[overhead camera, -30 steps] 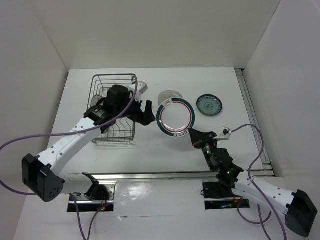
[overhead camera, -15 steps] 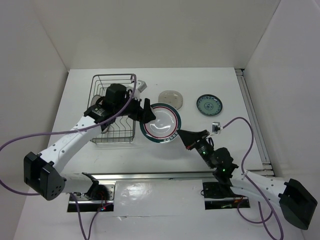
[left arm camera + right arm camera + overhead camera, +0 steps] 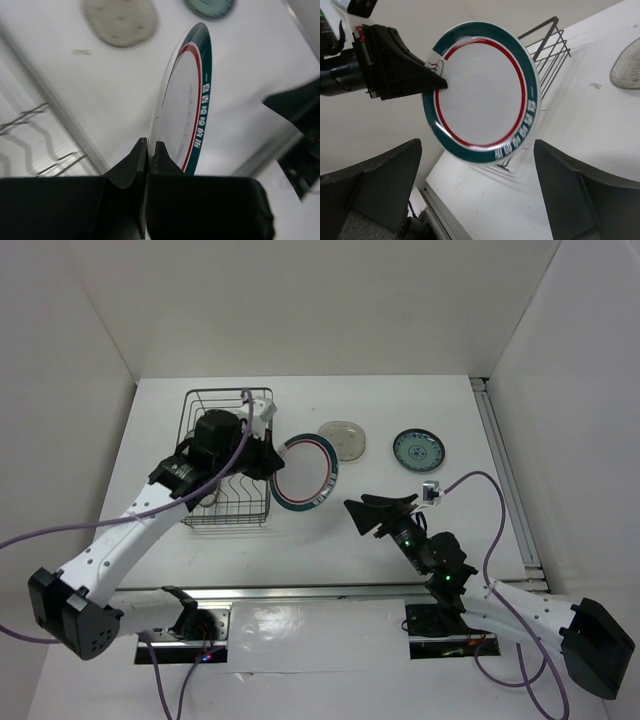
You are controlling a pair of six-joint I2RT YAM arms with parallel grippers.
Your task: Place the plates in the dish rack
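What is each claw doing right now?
Left gripper: shut on the plate, pinching its rim.
Right gripper: open, holding nothing.

White plate [image 3: 482, 95] ringed red and teal; dark wire rack [image 3: 228, 508].

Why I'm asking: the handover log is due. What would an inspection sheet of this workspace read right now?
Surface: white table, no spills seen.
Job's things: ringed plate held on edge above the table, just right of the dish rack; grey plate and teal plate lie flat farther right; no large orange-centred plate seen.
Clutter: nothing seen.
Pincers: left pincer shut on the ringed plate's rim; right pincer open and empty, facing that plate.
Cables: purple cables loop loose from both arms; the left one crosses above the rack.
Surroundings: white walls on three sides; metal rail at the near edge.
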